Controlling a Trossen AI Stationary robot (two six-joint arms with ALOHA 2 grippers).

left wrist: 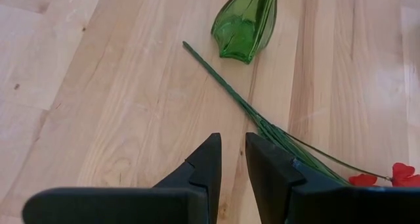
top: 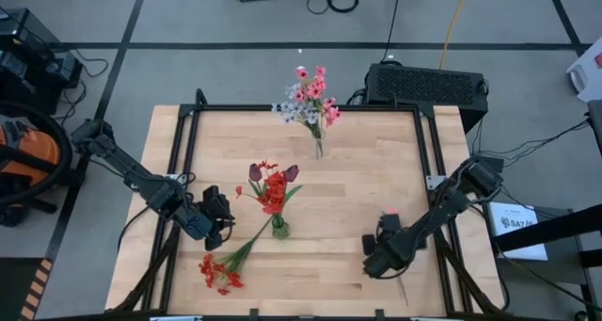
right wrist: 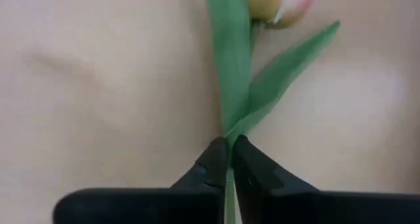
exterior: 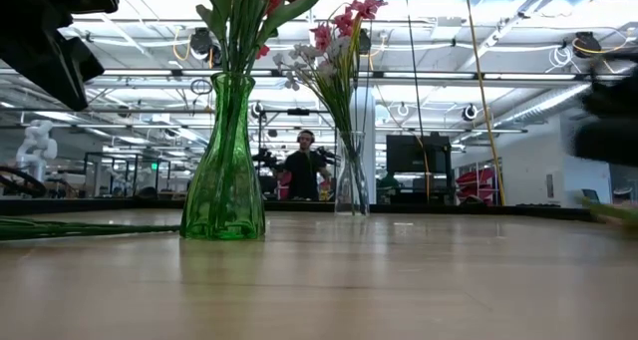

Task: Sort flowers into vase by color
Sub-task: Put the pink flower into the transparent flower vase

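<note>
- High view: right tool (top: 379,255) low on the counter (top: 376,170), pink tulip (top: 390,213) just ahead; clear vase (top: 320,148) well beyond.
- Left wrist view: left tool (left wrist: 233,159) slightly parted, empty; red flower (left wrist: 387,178) stem beside it.
- Right wrist view: right tool (right wrist: 230,159) clamped on the tulip stem; pickup step; next, lift and carry to the pink bunch.

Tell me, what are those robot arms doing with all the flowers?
They are sorting flowers into vases by color. The right gripper has shut on the stem of a pink tulip lying on the table. The left gripper waits, slightly open, over a red flower on the table beside the green vase, which holds red and maroon blooms. The clear vase holds pink and whitish ones.
</note>
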